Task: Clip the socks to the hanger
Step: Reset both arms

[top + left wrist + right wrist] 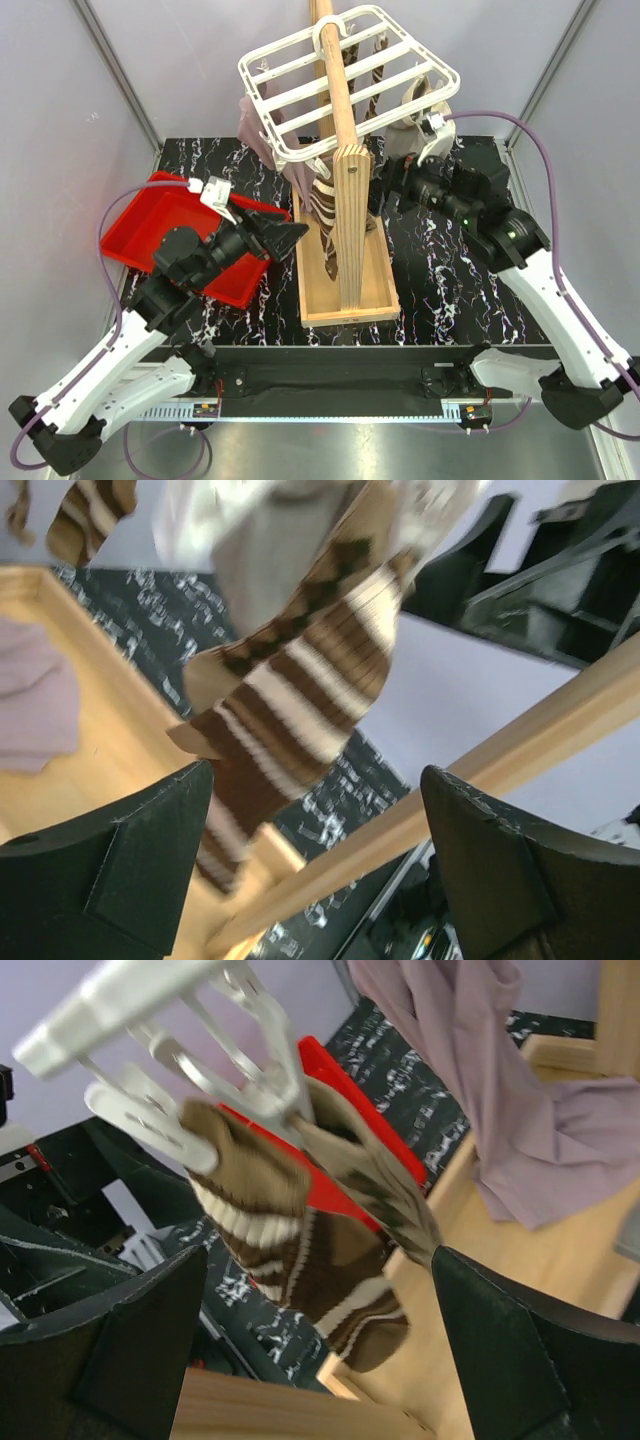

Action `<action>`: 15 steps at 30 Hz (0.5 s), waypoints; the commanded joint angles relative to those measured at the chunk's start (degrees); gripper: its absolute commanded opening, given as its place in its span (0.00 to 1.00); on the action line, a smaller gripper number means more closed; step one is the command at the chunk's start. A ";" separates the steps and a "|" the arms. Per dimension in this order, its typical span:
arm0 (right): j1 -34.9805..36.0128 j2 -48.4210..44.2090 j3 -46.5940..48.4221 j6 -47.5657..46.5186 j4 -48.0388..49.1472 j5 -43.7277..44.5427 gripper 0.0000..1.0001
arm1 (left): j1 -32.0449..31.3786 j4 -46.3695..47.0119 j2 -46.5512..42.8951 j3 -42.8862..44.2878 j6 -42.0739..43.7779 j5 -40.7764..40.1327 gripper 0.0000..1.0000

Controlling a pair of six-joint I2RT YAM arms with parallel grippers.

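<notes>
At the near edge of the table (430, 290), the two arms are reaching inward from either side toward the wooden stand (352, 220). The left gripper (292, 233) is standing wide open just beside the stand and holding nothing. In its wrist view a brown-and-cream striped sock (300, 690) is hanging beyond its fingers (130, 850), apart from both. The right gripper (387, 190) is likewise gaping open and gripping nothing, and it is facing what looks like the same sock from the opposite side. That sock is dangling by its cuff from a white clip peg (265, 1095). By the look of it, it is already clipped and carrying its own weight, so neither gripper needs to support it.

Higher and farther back, the hanger (420, 43) is hooking over the stand's pole (338, 90), so the socks are hanging clear of the table. A mauve sock (500, 1090) is draping from it down toward the stand's base (375, 285). A beige sock (420, 98) is hanging at the far right corner. The upright board and the hanging socks are crowding the gap between the grippers. The red tray (140, 230) is lying partly under the left arm.
</notes>
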 commanded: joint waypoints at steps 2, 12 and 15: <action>-0.26 -6.59 -1.61 -5.13 -9.96 7.43 1.00 | -0.22 -6.82 -4.56 -3.17 3.09 -1.15 0.91; -0.26 -26.10 -27.51 5.67 -10.36 24.58 1.00 | 5.13 -4.78 -17.75 -19.57 2.14 -5.49 0.99; -0.17 -34.09 -43.41 10.85 3.51 26.33 1.00 | 10.58 8.39 -17.93 -29.66 -3.56 2.52 0.99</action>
